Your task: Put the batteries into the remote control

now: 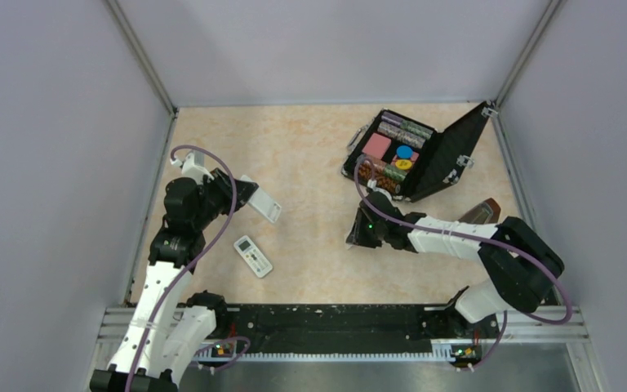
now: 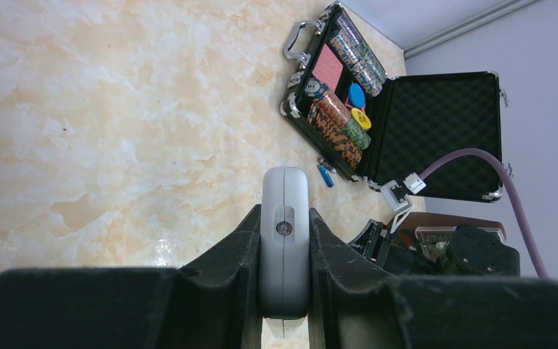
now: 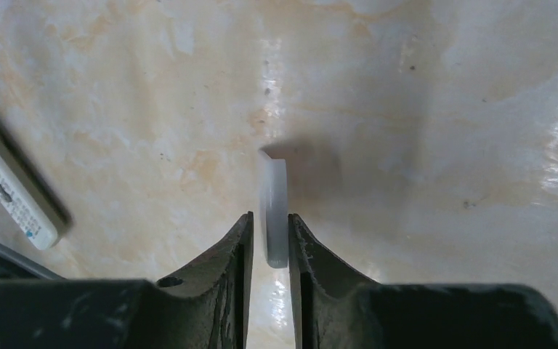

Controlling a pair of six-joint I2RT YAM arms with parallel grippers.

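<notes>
The desk [image 1: 310, 147] is light and marbled. On it lie an open black case [image 1: 451, 153], a small blue battery [image 2: 325, 175] just beside it, and a white remote [image 1: 253, 256].

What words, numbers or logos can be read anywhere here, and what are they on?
None is readable.
The white remote lying on the table: button and display markings, too small and blurred.
The chips in the open case: striped edges only; the yellow chip bears a mark too small to read.
The remote control in the left gripper: plain white, no text.
</notes>
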